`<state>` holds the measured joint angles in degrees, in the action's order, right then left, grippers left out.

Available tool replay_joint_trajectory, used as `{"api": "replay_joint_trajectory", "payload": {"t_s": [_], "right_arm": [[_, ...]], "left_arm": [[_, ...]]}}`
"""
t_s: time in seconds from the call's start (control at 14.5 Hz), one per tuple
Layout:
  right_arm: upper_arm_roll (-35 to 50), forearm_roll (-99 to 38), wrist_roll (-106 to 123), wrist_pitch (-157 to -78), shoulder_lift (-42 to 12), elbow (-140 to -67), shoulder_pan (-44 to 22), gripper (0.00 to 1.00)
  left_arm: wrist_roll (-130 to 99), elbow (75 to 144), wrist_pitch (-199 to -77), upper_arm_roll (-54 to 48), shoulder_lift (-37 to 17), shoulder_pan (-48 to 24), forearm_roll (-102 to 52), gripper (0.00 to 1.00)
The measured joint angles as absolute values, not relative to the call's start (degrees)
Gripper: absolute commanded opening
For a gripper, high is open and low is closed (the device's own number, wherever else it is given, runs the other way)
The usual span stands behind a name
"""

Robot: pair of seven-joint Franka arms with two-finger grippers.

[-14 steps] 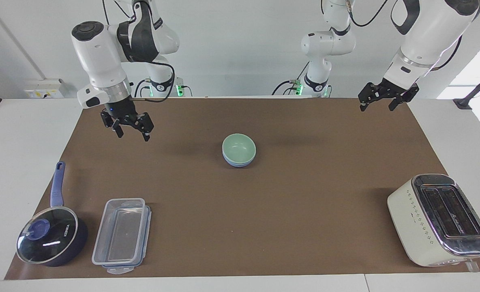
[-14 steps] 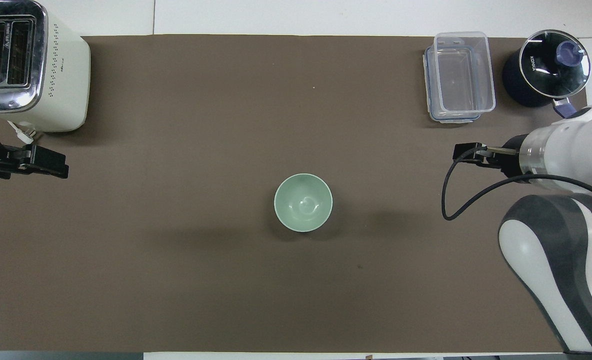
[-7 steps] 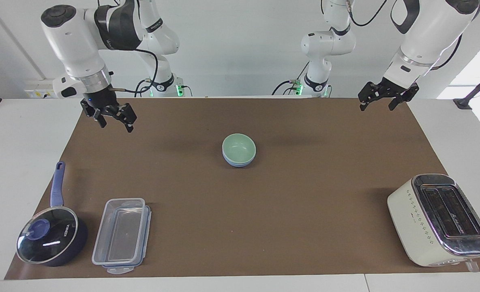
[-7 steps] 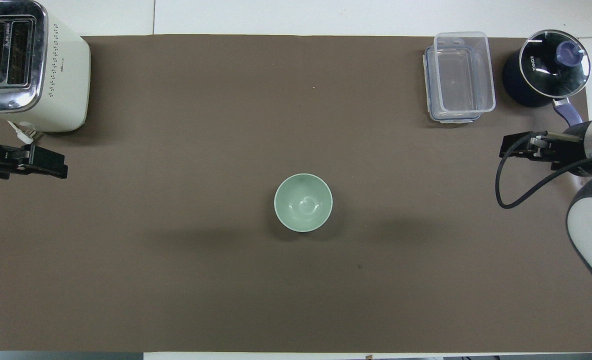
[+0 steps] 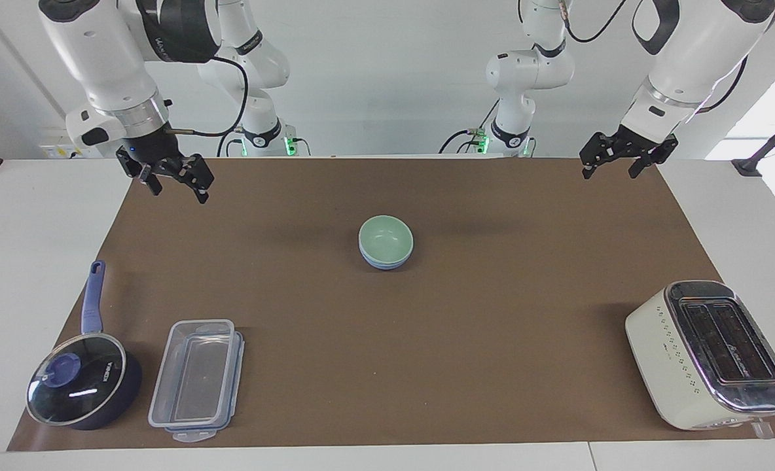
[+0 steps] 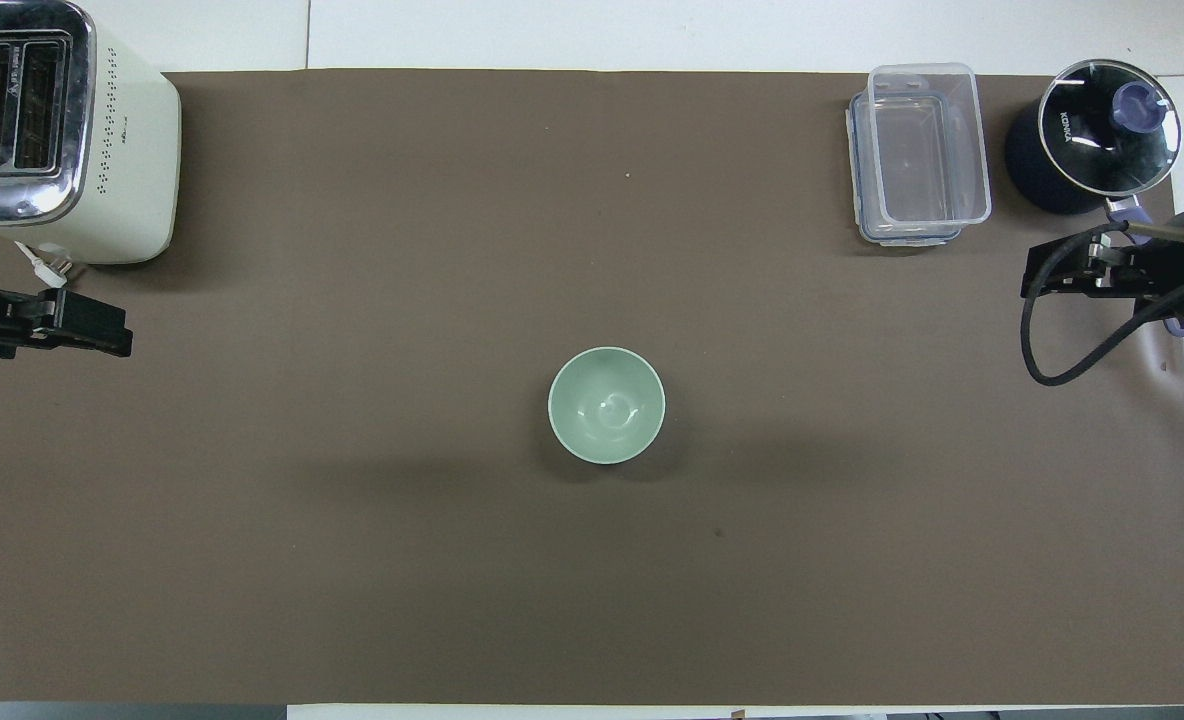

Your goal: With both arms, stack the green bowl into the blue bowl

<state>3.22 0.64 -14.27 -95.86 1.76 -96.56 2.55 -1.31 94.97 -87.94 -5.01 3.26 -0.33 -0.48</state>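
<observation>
1. The right gripper (image 5: 170, 181) is pulling away from the middle of the table, rising and swinging out toward the right arm's end; a second ago it was hanging slightly closer to the bowls, and now it is sitting up over the side edge of the brown mat (image 5: 492, 366).
2. The green bowl (image 5: 385, 237) is resting inside the blue bowl (image 5: 383, 263), only a rim of blue showing under it in the facing view; from overhead the green bowl (image 6: 606, 404) is covering the blue one completely. The pair is standing mid-mat and is not shifting at all across the last second.
3. That reads as a finished stack: with nothing touching the bowls and the arm backing off, the job looks done and this appears to be the retreat.
4. The right gripper's fingers are spread apart and carrying nothing.
5. The left gripper (image 5: 620, 159) is waiting in the air over the middle of the mat's side edge at the left arm's end, its fingers also parted and empty, and it is holding the same spot throughout.
6. The toaster (image 5: 711, 353), the clear plastic box (image 5: 196, 378) and the lidded saucepan (image 5: 83, 386) are staying untouched along the mat's edge farthest from the robots.
</observation>
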Motion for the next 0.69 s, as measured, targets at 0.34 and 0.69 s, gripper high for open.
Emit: {"api": "replay_joint_trajectory", "payload": {"t_s": [0.34, 0.69], "right_arm": [[3.8, 0.8, -12.4, -93.4, 1.6, -96.0, 2.5, 1.00], [3.0, 0.8, -8.8, -92.9, 2.8, -97.2, 2.9, 1.00]], "left_arm": [[-1.3, 95.0, -87.9, -5.0, 3.3, -0.3, -0.5, 1.00], [-1.3, 95.0, -87.9, -5.0, 3.3, -0.3, -0.5, 1.00]]}}
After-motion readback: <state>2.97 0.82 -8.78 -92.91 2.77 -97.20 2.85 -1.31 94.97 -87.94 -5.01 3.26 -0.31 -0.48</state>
